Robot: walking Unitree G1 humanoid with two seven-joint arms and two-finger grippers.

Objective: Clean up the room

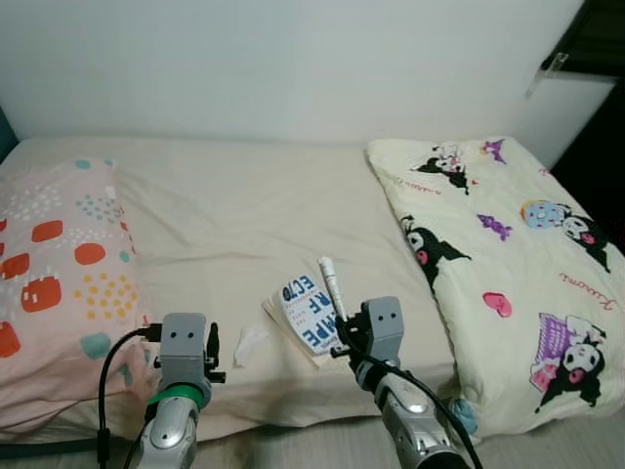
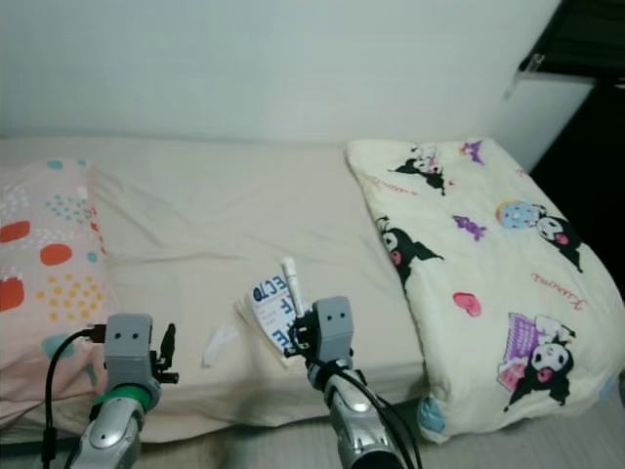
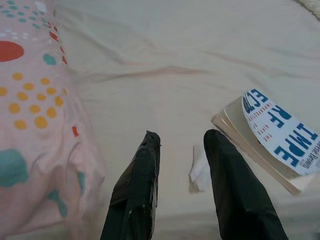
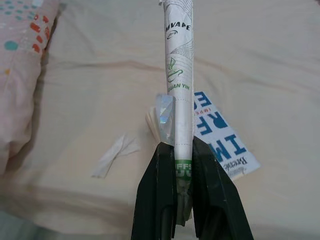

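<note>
A bed [image 1: 244, 215] with a cream sheet runs across the head views, backed by a white wall [image 1: 293, 59]. At its left end lies a pink pillow [image 1: 59, 283] printed with orange, yellow and teal dots; at its right end lies a cream quilt [image 1: 508, 264] with cartoon figures. Near the bed's front edge, between the 2 arms, a book [image 1: 311, 318] with a curled white cover and blue lettering lies flat, and just left of it is a small crumpled white scrap [image 1: 250, 342] on the sheet. The right gripper [image 4: 183, 150] is clamped on the lower end of a slim white tube [image 4: 179, 75] with green print, which stands up from between its 2 black fingers; a bit of clear wrapper [image 4: 165, 117] sticks out beside the tube. In the left eye view the tube [image 1: 332, 288] rises above the book, tilted slightly left. The left gripper [image 3: 182, 145] hovers over the sheet near the front edge, its fingers [image 3: 145, 170] apart with nothing between them; past its tips lie the scrap [image 3: 200, 170] and the book [image 3: 275, 140], with the pillow [image 3: 30, 125] to one side.
</note>
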